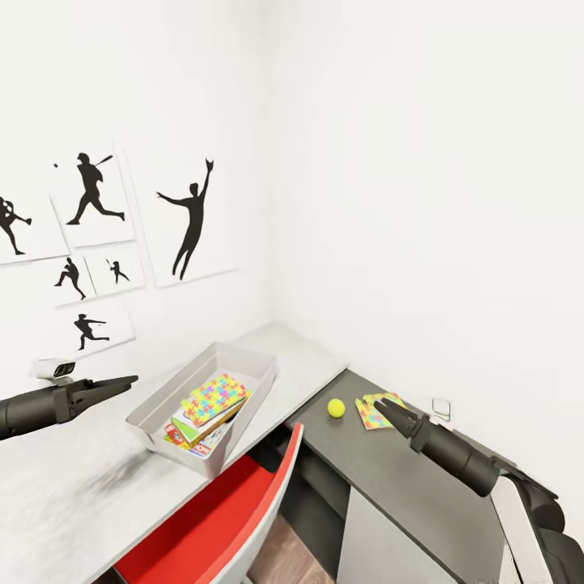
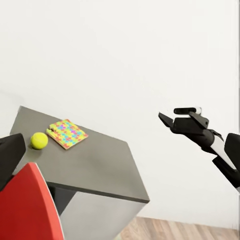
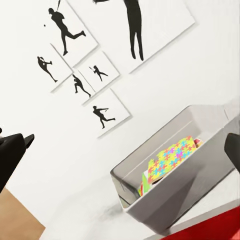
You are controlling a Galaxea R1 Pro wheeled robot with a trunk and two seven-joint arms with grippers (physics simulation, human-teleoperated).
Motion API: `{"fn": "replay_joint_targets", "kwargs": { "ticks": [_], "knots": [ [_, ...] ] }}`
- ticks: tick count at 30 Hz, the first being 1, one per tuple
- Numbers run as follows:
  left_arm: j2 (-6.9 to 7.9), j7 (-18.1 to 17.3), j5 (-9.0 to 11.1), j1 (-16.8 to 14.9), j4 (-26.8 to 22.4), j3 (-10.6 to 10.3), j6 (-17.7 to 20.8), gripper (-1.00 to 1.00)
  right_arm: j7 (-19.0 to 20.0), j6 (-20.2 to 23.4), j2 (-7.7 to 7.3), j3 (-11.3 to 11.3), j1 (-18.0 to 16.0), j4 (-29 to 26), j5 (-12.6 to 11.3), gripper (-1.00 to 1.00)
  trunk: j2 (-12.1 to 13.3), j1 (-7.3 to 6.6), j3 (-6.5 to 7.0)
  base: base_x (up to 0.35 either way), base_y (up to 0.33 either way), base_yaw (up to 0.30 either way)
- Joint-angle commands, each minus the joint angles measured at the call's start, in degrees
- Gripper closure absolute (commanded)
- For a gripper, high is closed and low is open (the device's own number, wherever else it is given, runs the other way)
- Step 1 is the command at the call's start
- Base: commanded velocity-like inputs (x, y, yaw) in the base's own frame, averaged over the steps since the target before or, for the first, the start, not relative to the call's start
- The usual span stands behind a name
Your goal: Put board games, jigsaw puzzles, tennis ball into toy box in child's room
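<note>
In the toy box (image 1: 154, 405), the board games (image 1: 191, 438) lie mostly under a jigsaw puzzle (image 1: 213, 398), so only their edges show and their number is unclear. The right claw (image 1: 388, 410) covers part of the second jigsaw puzzle (image 1: 371, 415) on the tabletop (image 1: 422, 495). The left claw (image 1: 126, 380) is open, its tips wide apart.

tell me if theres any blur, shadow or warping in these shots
Head view: a smudgy dark shadow lies on the pale table, and the walls bend as through a wide lens. Left wrist view: flat, even light, the tennis ball sharp. Right wrist view: the toy box casts a soft shadow; the frame is tilted.
</note>
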Motion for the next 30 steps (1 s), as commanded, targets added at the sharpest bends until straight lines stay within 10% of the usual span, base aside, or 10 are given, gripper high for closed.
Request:
{"fn": "replay_joint_targets", "kwargs": {
  "ticks": [1, 30],
  "knots": [
    [0.03, -0.2, -0.1, 0.0, 0.0, 0.0, 0.6, -1.0, 0.0, 0.4, 0.0, -0.1, 0.0, 0.1, -0.3, -1.0, 0.0, 0.03, 0.03, 0.0, 0.0, -0.209],
    [-0.04, -0.2, -0.1, 0.1, 0.0, 0.0, 0.6, -1.0, -0.2, 0.1, 0.7, -3.3, 0.0, 1.5, -0.3, -1.0, 0.0, 0.03, 0.74, 0.0, 0.0, -0.074]
  ]
}}
